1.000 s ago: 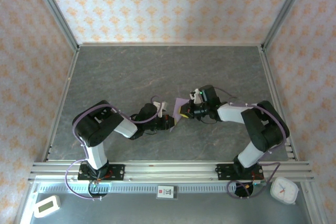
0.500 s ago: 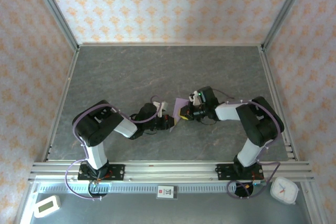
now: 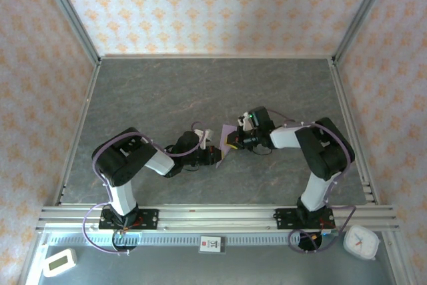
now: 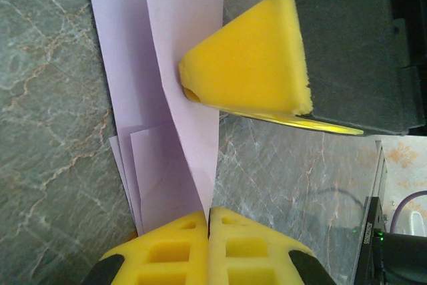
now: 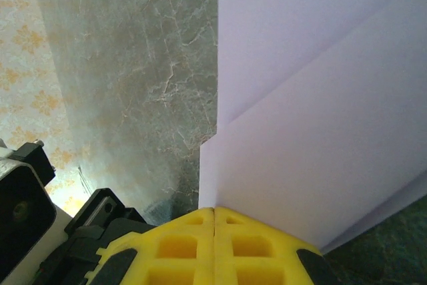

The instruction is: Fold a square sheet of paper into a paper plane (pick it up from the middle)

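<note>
The square sheet of paper (image 3: 227, 137), lavender and folded into overlapping layers, is held on edge just above the grey table between the two arms. My left gripper (image 3: 215, 154) is shut on its near end; in the left wrist view the yellow fingertips (image 4: 190, 231) pinch a pointed flap of the paper (image 4: 190, 51). My right gripper (image 3: 233, 141) is shut on the opposite side. Its yellow fingers (image 4: 247, 65) press the sheet there, and in the right wrist view its own gripper (image 5: 213, 213) clamps the paper's (image 5: 320, 98) edge.
The marbled grey table (image 3: 200, 91) stretches far and to both sides, fenced by patterned walls. An aluminium rail (image 3: 213, 217) runs along the near edge. A white timer (image 3: 59, 261), a label card (image 3: 210, 243) and a small clock (image 3: 361, 241) lie in front of it.
The right arm has drawn its elbow inward and its wrist has shifted slightly left and away. The left arm stays put. Both grippers keep hold of the paper.
</note>
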You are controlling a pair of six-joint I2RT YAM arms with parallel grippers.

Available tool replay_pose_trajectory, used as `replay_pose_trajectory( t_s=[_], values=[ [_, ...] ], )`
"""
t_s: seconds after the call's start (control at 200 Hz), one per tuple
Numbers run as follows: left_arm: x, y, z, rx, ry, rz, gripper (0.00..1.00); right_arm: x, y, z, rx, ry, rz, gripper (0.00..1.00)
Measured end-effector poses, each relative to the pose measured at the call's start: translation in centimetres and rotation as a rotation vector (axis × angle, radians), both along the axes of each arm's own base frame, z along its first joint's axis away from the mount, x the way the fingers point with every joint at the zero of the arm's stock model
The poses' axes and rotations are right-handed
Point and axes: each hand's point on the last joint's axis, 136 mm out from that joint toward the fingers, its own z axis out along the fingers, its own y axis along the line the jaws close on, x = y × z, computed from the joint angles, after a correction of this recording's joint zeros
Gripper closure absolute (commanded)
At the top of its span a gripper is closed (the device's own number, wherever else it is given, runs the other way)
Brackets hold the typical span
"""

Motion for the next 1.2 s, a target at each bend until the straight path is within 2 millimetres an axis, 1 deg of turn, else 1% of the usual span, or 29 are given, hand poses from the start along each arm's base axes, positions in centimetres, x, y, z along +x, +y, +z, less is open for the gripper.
replay_pose_trajectory(
  t_s=[0.325,0.51,0.586,0.656,0.766,0.826,0.896,0.951,1.196],
  values=[
    [0.0,0.0,0.0,-0.002,-0.003,0.0,1.0,0.4,-0.1,-0.8,-0.011,0.021,-0.007,1.0],
    [0.0,0.0,0.0,-0.004,-0.004,0.0,1.0,0.9,0.1,-0.4,-0.01,0.019,-0.007,1.0],
    [-0.1,0.1,0.0,-0.006,-0.004,0.001,1.0,1.2,0.0,0.1,-0.004,0.006,-0.014,1.0],
    [-0.1,0.1,0.1,-0.01,-0.005,0.004,1.0,1.7,-0.4,1.0,0.001,-0.015,-0.03,1.0],
    [-0.2,0.3,0.2,-0.025,0.004,0.016,1.0,2.8,-1.1,3.2,0.02,-0.073,-0.062,1.0],
    [-0.3,0.5,0.2,-0.032,0.009,0.024,1.0,3.1,-1.3,4.1,0.03,-0.096,-0.072,1.0],
    [-0.3,0.6,0.2,-0.041,0.017,0.034,1.0,2.8,-1.4,4.8,0.041,-0.112,-0.078,1.0],
    [-0.3,0.6,0.3,-0.044,0.021,0.037,1.0,2.4,-1.6,4.8,0.045,-0.11,-0.081,1.0],
    [-0.3,0.7,0.4,-0.068,0.027,0.051,1.0,0.4,-2.3,2.8,0.034,-0.045,-0.093,1.0]
  ],
)
